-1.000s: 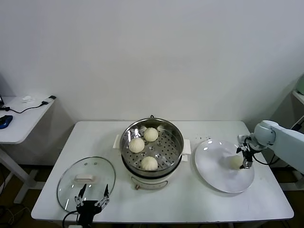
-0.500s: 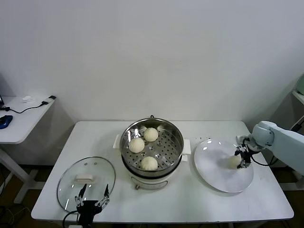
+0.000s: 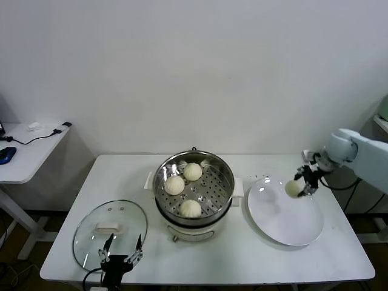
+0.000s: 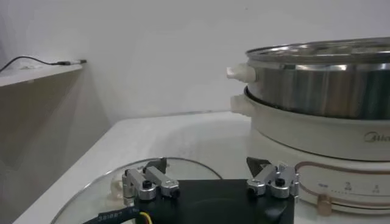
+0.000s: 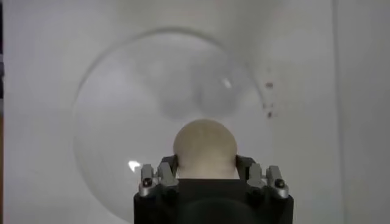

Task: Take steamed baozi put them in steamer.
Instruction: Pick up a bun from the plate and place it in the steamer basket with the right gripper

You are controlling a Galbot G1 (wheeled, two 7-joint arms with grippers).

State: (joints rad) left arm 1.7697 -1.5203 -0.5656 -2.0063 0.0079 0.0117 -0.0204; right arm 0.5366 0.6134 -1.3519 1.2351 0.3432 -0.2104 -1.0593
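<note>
Three cream-white baozi lie in the shiny steel steamer at the table's middle. My right gripper is shut on the fourth baozi and holds it in the air above the white plate. In the right wrist view the baozi sits between the fingers, well above the plate. My left gripper is open and empty at the table's front left, over the near edge of the glass lid. It also shows in the left wrist view, with the steamer beyond it.
The glass lid with a white handle lies at the front left. The steamer rests on a white electric pot base. A side table with a cable stands at far left.
My right gripper has risen off the plate with the baozi and moved a little toward the steamer. The left arm has not moved.
</note>
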